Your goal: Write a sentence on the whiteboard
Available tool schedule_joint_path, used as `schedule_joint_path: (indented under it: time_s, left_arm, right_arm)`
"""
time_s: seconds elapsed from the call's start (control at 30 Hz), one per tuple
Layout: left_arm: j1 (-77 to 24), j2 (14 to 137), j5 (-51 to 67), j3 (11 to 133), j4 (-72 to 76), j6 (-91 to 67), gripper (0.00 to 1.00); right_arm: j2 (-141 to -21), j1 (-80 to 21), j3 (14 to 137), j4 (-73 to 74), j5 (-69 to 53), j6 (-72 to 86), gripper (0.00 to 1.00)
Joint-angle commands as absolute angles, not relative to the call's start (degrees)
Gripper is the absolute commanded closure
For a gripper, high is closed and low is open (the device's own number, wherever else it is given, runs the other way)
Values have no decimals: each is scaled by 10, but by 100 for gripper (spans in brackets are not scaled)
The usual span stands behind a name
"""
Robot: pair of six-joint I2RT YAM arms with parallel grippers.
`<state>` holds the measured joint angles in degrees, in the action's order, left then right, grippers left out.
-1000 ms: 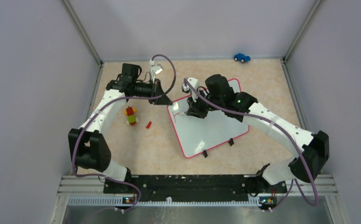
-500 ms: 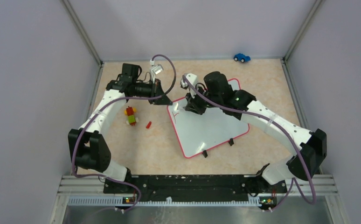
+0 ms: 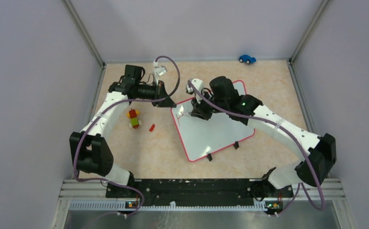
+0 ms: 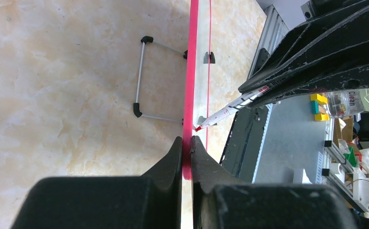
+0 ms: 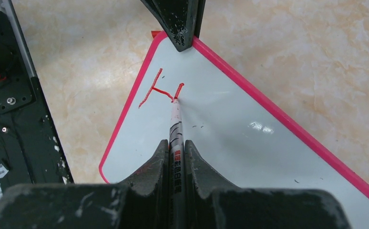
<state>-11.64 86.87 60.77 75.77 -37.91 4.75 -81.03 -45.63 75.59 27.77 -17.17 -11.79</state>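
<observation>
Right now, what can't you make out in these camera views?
Top external: the red lettering on the whiteboard is too small to read.
Left wrist: the board shows edge-on, so its writing face is hidden.
Right wrist: the marker is half buried between the right jaws, its label blurred; the board runs off the frame.

Glossy smooth whiteboard [image 5: 240,152], scuffed matt black plastic fingers [image 5: 142,193], smooth marbled beige table [image 5: 316,52]

Count: 1 whiteboard [image 3: 216,133] w/ 2 black feet [image 3: 210,157], 1 red letter H [image 5: 161,90], 1 marker [image 5: 176,126], 2 arms (L arm [image 3: 104,117], R arm [image 3: 278,126]), 1 blue toy car [image 3: 247,58], 1 block toy [image 3: 134,118], 1 small red piece [image 3: 151,127].
</observation>
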Motion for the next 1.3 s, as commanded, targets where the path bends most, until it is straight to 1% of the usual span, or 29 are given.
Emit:
schedule_joint_path:
  time_s: [0.0, 0.33, 0.5, 0.77, 1.27]
  left_arm:
    - [-134, 865, 606, 761, -393, 59, 100]
    - [-134, 862, 602, 754, -392, 61, 100]
    - [-135, 863, 602, 755, -392, 62, 100]
    - [-136, 863, 603, 756, -392, 61, 100]
    - [-137, 861, 602, 756, -393, 62, 100]
  right_arm:
    - [-786, -452, 736, 269, -163, -115, 100]
    - [-766, -460, 690, 277, -180, -125, 100]
    - [-764, -464, 702, 287, -188, -128, 100]
    - [-757, -452, 764, 294, -196, -112, 100]
    - [-766, -446, 749, 288, -156, -112, 100]
